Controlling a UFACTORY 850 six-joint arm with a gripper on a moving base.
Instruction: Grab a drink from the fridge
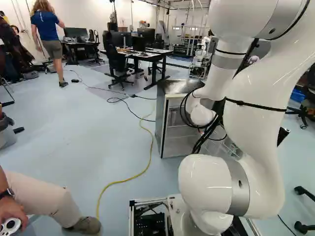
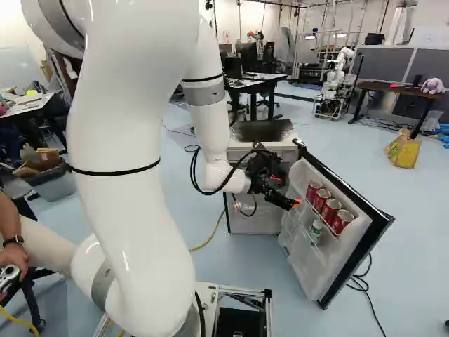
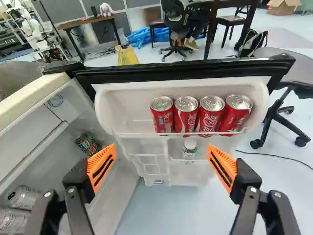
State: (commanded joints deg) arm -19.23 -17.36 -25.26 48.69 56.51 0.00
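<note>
1. White arm [image 2: 130, 175], closest to the base cameras, rises tall, bends over and drops its forearm to the gripper [image 2: 293, 204], which points ahead and slants down toward the open fridge door.
2. Seen from the wrist, the gripper [image 3: 162, 159] has its two fingers spread wide, orange pads [image 3: 101, 166] facing each other across a gap with nothing gripped.
3. Four red cans [image 3: 186, 115] stand upright in a row on a shelf of the door, ahead of the fingertips and apart from them; the row is offset toward the finger farther from the fridge body.
4. Below that row, also ahead of the gap, a container with a pale top [image 3: 190, 146] sits in a lower door shelf.
5. Fridge door [image 3: 126, 105], its inner side facing the gripper, spans the space ahead of both fingers.
6. Beside the finger nearer the fridge [image 3: 24, 100], inside its body, lies a dark can [image 3: 88, 144]; silvery cans [image 3: 22, 197] lie further to that side.
7. Well beyond the door, ahead of the gripper, are a yellow bag [image 3: 128, 55], a wooden table [image 3: 93, 20] and another robot [image 3: 36, 33].
</note>
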